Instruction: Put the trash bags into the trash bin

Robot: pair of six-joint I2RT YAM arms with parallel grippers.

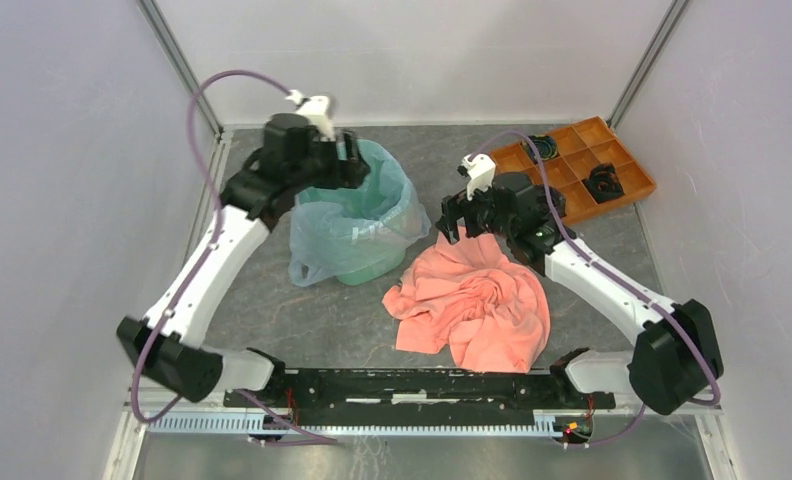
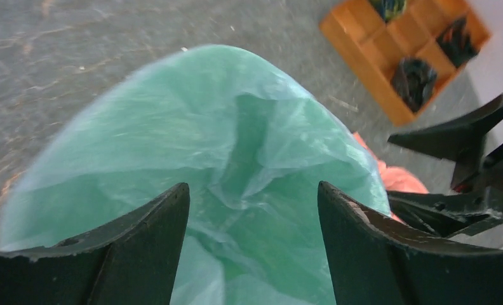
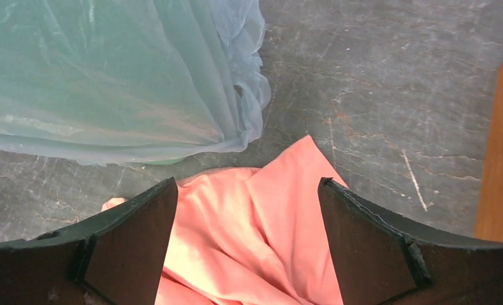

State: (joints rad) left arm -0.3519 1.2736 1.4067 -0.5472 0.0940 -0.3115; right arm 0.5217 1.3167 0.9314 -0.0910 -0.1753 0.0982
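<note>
From above, the trash bin [image 1: 367,268] stood at about 11 o'clock of the table [image 1: 302,320]. The trash bag [image 1: 317,245] was already draped into its mouth and spilled down the outside at 7 and 3 o'clock. The left gripper [image 1: 350,160] hung over the rim's 11 o'clock side with its jaws wide and holding nothing. The right gripper [image 1: 456,222] hovered at the bin's 3 o'clock, also spread wide and empty, above the top edge of the pink cloth [image 1: 477,300]. The orange tray [image 1: 577,200] lay at 2 o'clock, well apart from the bin.

The left wrist view looked down between its spread fingers at the bag [image 2: 236,146], which ballooned and creased inside the bin. The film looked feather-light, limp and slippery, likely to spring back up with trapped air and to tear if snagged. A bunched fold at the centre seemed the best hold for pushing it down.

In the right wrist view, the bag's loose skirt [image 3: 141,76] hung down the bin's outside at 10 o'clock, its ruffled hem just beside the cloth [image 3: 249,216]. That gathered hem looked the easiest pinch. A close there risked catching cloth as well, so the pinch should sit clear of it. Open room lay toward 1 o'clock, bounded at 3 o'clock by the tray's edge [image 3: 500,152].
</note>
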